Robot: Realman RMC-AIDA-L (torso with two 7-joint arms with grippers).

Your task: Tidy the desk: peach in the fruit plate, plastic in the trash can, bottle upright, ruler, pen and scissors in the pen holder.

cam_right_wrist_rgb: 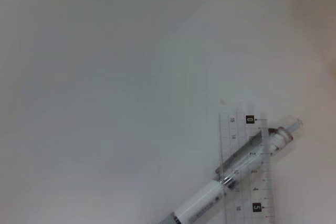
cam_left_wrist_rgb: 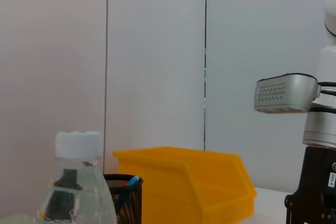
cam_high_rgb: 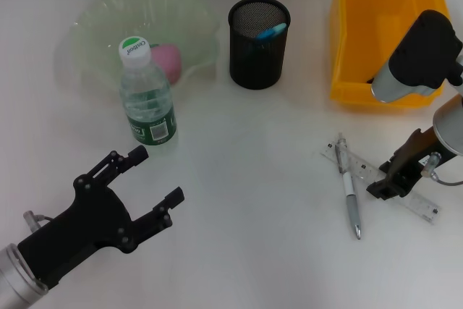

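White desk, your work surface.
Ahead of the left jaws you have the upright bottle, green plate and mesh holder; yellow bin beyond the right jaws, ruler under them, pen across it.

Head camera looks down over the worktop; right wrist camera hangs close above the pen and ruler, which both share.

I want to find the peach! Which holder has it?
The pale green fruit plate holds the pink peach. The black mesh pen holder and yellow bin don't.
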